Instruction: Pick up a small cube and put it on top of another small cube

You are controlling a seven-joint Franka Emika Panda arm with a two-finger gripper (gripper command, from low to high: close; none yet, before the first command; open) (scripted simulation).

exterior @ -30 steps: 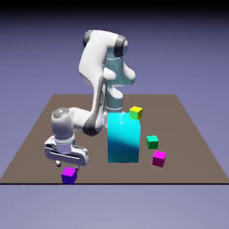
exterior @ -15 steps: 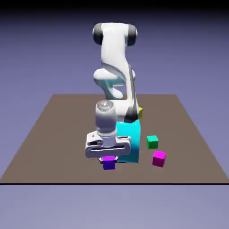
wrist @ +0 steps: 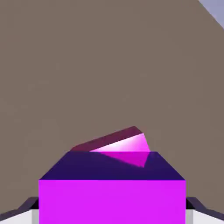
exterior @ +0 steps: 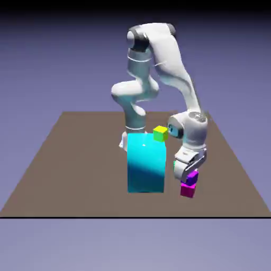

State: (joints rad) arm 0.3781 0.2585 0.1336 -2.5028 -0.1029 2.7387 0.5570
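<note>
Cyan block (exterior: 146,164) obstructs; open table (exterior: 87,159) beside it.

The brown counter (exterior: 79,174) has a dark near edge. On it, the large cyan block (exterior: 146,164) stands near the middle. The magenta-pink cube (exterior: 188,190) sits apart from it, toward the exterior view's right and near side; a mostly hidden green cube (exterior: 175,166) shows just farther back. The robot's base (exterior: 124,143) stands far.

The held cube (wrist: 112,201) is violet with a dark indigo side; the cube under it (exterior: 187,191) is magenta. Left of them, the large block (exterior: 146,164) is cyan, shading to deeper teal; a far cube (exterior: 160,133) is yellow-green. The surface (exterior: 84,164) is plain brown.
</note>
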